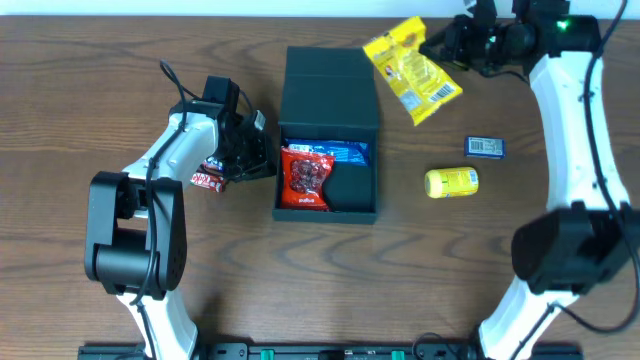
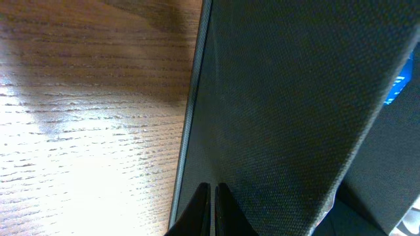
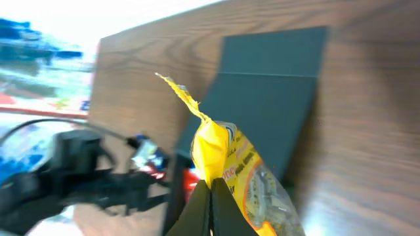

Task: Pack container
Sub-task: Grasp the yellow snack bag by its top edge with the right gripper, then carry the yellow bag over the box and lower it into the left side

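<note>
Container point(image 1: 330, 95) packing is looking partway done from where I'm standing. The right claw point(image 3: 211, 208) is clenching the top edge of a yellow packet point(image 3: 226, 164), which is dangling in the air by the far right corner of the lid flap, not yet above the open cavity. The left claw point(image 2: 211, 193) is pinched closed with nothing showing between its fingers, sitting low just beside the container's left wall. The container is lying mid-surface point(image 1: 120, 60) between the two arms, its flap thrown back toward the far edge.

I'm judging the step in hand to be carrying the yellow packet in. The next move is calling for a swing toward the cavity, a lowering into the free space beside what is inside, then a release.

Counting:
- one container
- two packets inside it, a red packet point(image 1: 305, 178) and a blue packet point(image 1: 345, 153)
- one yellow packet aloft
- four things waiting outside: a yellow can point(image 1: 452, 182), a small blue box point(image 1: 484, 148), and a red-and-white bar point(image 1: 207, 180) and a blue-wrapped snack by the left claw
</note>
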`<action>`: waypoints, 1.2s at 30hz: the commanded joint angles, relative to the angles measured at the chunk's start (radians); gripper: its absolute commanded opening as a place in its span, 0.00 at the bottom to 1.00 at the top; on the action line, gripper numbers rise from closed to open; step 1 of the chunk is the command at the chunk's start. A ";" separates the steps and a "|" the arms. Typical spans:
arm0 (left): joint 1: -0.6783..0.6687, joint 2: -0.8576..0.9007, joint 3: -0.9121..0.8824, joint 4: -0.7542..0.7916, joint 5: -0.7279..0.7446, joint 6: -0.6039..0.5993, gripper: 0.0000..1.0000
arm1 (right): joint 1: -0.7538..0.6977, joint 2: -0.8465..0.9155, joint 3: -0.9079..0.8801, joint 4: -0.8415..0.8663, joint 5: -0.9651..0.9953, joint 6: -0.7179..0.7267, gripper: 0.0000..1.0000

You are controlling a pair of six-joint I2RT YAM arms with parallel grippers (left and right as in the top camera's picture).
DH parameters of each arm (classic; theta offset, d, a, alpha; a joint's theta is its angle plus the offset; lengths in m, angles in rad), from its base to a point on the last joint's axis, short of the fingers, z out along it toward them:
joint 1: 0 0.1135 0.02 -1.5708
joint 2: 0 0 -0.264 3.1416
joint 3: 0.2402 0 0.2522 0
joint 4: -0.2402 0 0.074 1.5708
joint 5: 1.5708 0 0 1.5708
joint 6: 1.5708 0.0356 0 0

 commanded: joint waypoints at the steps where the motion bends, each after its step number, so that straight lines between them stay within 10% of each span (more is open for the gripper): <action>1: -0.005 0.004 -0.004 0.004 0.016 -0.008 0.06 | 0.058 -0.070 0.019 -0.030 -0.035 0.071 0.01; 17: -0.005 0.004 -0.004 0.002 0.016 -0.008 0.06 | 0.183 -0.404 -0.363 -0.068 0.166 0.061 0.02; 36: 0.026 0.004 -0.004 -0.001 0.016 -0.007 0.06 | 0.374 -0.399 -0.838 0.573 0.089 0.988 0.02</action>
